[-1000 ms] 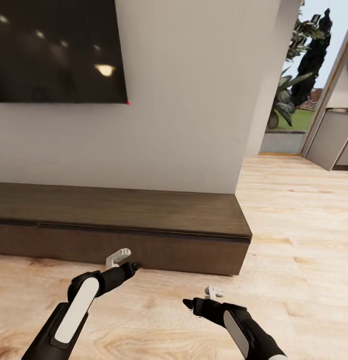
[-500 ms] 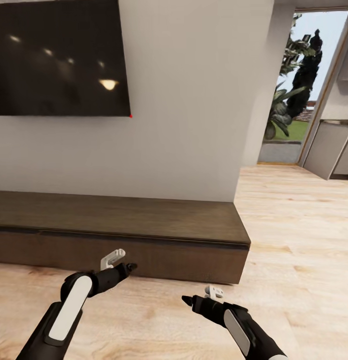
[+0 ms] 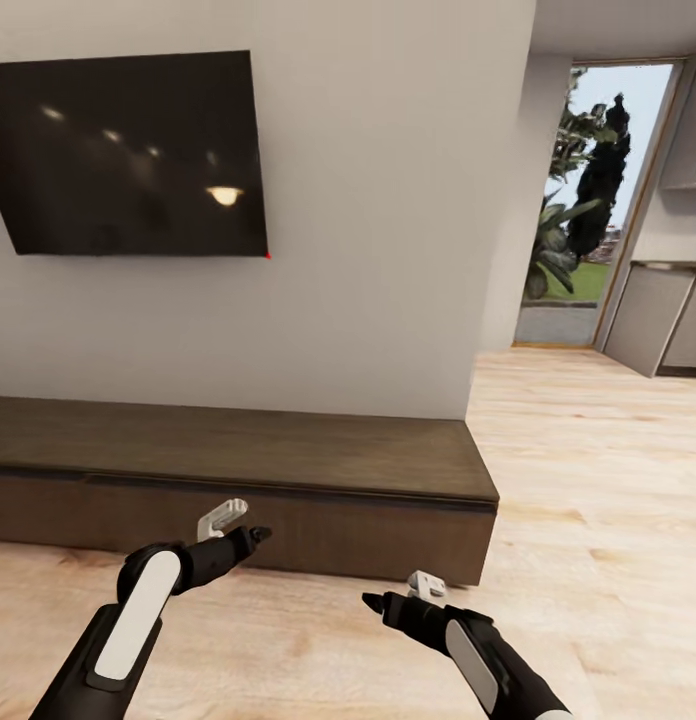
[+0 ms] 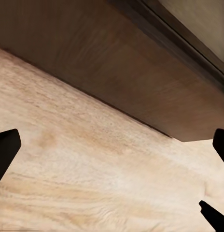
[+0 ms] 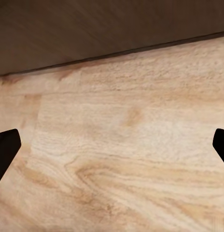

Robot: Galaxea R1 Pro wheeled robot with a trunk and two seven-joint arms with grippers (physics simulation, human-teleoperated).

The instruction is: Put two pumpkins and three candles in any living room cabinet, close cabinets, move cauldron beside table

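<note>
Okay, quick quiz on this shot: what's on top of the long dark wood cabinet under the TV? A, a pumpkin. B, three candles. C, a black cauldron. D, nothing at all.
D: in the head view the cabinet shows a bare wood-grain top below the TV.

The cabinet (image 3: 238,480) stood on the floor (image 3: 608,480) against the wall (image 3: 388,250), running from the left edge of the head view to the wall's right end. A screen (image 3: 128,155) hung on the wall above the cabinet's left part. The left gripper (image 3: 256,535) was just before the cabinet's front; the right gripper (image 3: 373,603) was over the floor, nearer the robot. A doorway (image 3: 588,200) lay behind and to the right.
</note>
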